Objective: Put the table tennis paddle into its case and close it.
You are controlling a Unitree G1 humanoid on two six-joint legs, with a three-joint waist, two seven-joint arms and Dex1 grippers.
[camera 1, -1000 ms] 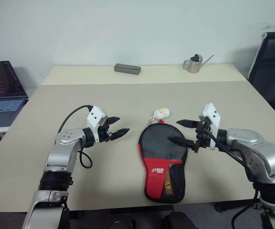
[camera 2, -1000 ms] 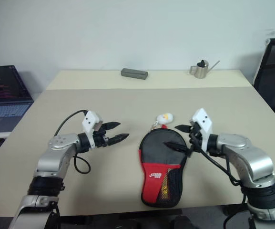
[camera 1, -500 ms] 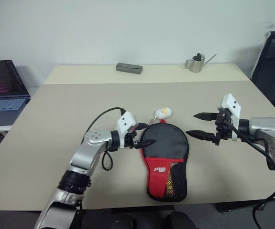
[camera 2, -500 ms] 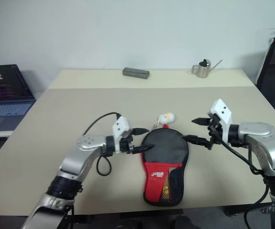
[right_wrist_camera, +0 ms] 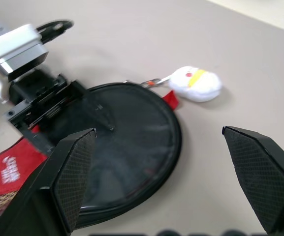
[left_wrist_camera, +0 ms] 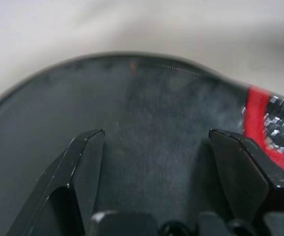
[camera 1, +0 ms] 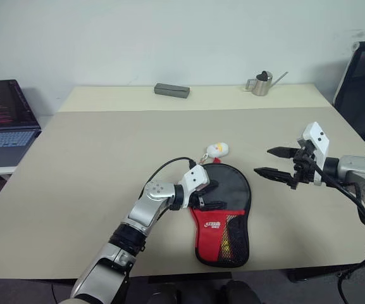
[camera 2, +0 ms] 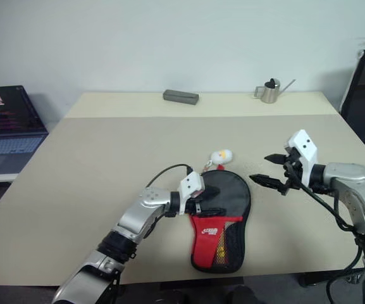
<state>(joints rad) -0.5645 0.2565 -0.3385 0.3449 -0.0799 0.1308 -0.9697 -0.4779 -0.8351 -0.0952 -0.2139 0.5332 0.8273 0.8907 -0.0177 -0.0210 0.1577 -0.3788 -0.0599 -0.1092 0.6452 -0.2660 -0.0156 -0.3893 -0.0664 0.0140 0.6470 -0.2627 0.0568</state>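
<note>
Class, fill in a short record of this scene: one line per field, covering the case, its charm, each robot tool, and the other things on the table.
case: black-and-red paddle-shaped fabric case lying flat near the beige table's front edge
charm: small white-yellow charm on a cord, beside the case's round end
left tool: left tool open, over the case's black round part
right tool: right tool open, above the table, to the right of the case
far edge: grey rectangular box; small metal watering can

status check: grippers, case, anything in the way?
Left gripper open, fingers over the case's black round end. Right gripper open, above the table beside the case. Case flat on table; paddle not seen. Charm at its top, nothing blocking.
</note>
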